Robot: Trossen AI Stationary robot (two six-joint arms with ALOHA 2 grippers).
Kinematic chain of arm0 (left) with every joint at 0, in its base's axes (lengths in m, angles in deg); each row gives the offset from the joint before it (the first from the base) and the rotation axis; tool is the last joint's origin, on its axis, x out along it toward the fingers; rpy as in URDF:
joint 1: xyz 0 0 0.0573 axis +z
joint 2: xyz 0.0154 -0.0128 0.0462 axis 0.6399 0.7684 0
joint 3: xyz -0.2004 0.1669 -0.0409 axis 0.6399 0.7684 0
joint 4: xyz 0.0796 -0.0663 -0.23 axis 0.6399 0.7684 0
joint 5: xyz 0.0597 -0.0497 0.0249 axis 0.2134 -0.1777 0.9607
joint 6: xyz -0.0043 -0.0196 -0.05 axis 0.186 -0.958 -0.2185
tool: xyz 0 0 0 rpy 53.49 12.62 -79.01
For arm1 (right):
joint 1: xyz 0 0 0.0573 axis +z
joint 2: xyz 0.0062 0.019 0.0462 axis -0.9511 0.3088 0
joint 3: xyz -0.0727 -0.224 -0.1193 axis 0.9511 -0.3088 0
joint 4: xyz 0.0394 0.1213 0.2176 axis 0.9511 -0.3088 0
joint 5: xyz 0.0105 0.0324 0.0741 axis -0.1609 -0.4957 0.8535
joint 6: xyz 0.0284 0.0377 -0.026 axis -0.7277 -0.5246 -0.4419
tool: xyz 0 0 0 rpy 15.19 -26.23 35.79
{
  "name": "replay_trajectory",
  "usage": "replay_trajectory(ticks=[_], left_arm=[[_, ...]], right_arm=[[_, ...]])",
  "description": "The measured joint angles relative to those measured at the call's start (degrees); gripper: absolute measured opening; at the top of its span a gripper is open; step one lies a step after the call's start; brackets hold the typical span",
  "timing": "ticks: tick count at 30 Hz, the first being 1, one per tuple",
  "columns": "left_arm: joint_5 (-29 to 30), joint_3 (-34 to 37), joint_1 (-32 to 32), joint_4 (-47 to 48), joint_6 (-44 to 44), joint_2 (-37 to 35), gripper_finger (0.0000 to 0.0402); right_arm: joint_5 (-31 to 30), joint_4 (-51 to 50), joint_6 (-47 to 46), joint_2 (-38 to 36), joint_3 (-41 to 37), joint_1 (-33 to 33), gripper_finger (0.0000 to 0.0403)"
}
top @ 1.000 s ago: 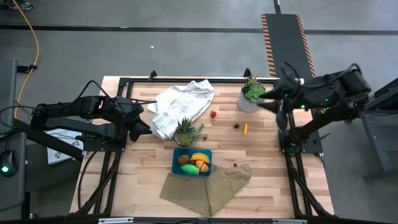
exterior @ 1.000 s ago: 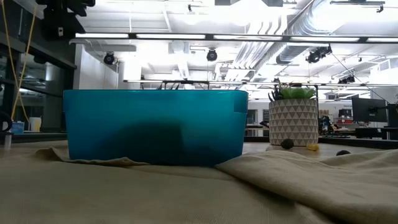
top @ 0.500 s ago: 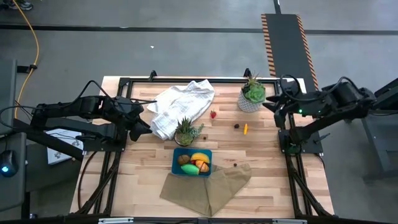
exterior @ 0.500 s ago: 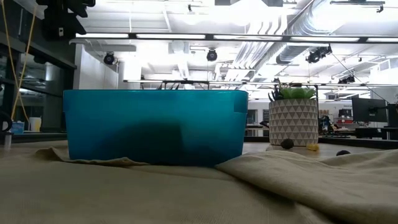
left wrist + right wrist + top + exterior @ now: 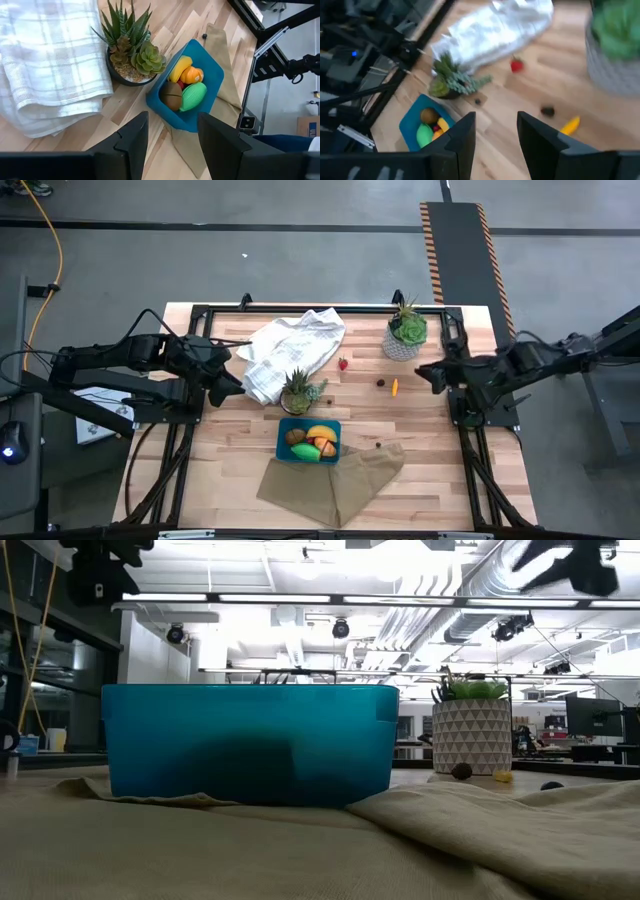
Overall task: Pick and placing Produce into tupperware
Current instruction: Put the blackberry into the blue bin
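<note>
The teal tupperware [image 5: 309, 440] stands at the table's near middle on the edge of a tan cloth, with a banana, an orange piece, a brown kiwi and a green pepper [image 5: 192, 96] in it. A red berry [image 5: 343, 364], a dark berry [image 5: 380, 382] and a small orange-yellow piece [image 5: 395, 387] lie on the bare wood; another dark berry [image 5: 377, 445] lies by the cloth. My right gripper [image 5: 420, 373] is open, hovering to the right of the orange-yellow piece. My left gripper [image 5: 232, 387] is open, waiting at the table's left by the white towel.
A spiky potted plant [image 5: 300, 392] stands just beyond the tupperware, and a second one in a white pot [image 5: 405, 332] at the far right. A white towel [image 5: 290, 350] lies at the far left-middle. The tan cloth [image 5: 335, 480] covers the near edge. Bare wood lies between plants and cloth.
My right arm has drawn back and come down, and its gripper has moved from beside the white-potted plant toward the near edge, ending to the right of the loose pieces on the wood. The produce and the tupperware have stayed where they were.
</note>
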Motion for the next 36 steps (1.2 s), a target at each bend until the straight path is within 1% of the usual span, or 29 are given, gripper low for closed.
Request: replay_trajectory(ticks=[6, 10, 16, 20, 23, 30, 34, 36], left_arm=[[0.02, 0.00, 0.00, -1.63, -0.02, 0.00, 0.0156], [0.00, 0.00, 0.00, -3.10, -0.02, 0.00, 0.0156], [0.02, 0.00, 0.00, -3.72, -0.02, 0.00, 0.0156], [0.02, 0.00, 0.00, -3.72, -0.04, 0.00, 0.0156], [0.01, 0.00, 0.00, -3.72, -0.02, -0.01, 0.0156], [0.00, 0.00, 0.00, -3.67, 0.17, 0.00, 0.0156], [0.00, 0.00, 0.00, -3.67, 0.23, 0.00, 0.0156], [0.73, 0.00, 0.00, -3.67, 1.00, 0.07, 0.0156]], right_arm=[[3.30, 4.18, -11.35, -0.25, -8.93, -0.02, 0.0135], [4.84, 5.98, -16.77, 1.12, -12.40, -0.87, 0.0135], [7.38, 6.28, -18.05, 5.16, -12.80, -5.97, 0.0135], [12.06, 6.46, -18.09, 8.97, -12.80, -9.76, 0.0135], [14.23, 7.29, -18.56, 12.28, -12.80, -11.70, 0.0135], [15.37, 13.31, -26.62, 20.52, -12.80, -12.55, 0.0135], [15.31, 18.44, -33.24, 25.16, -12.73, -12.55, 0.0135], [15.30, 18.84, -36.21, 27.58, -12.14, -12.79, 0.0135]])
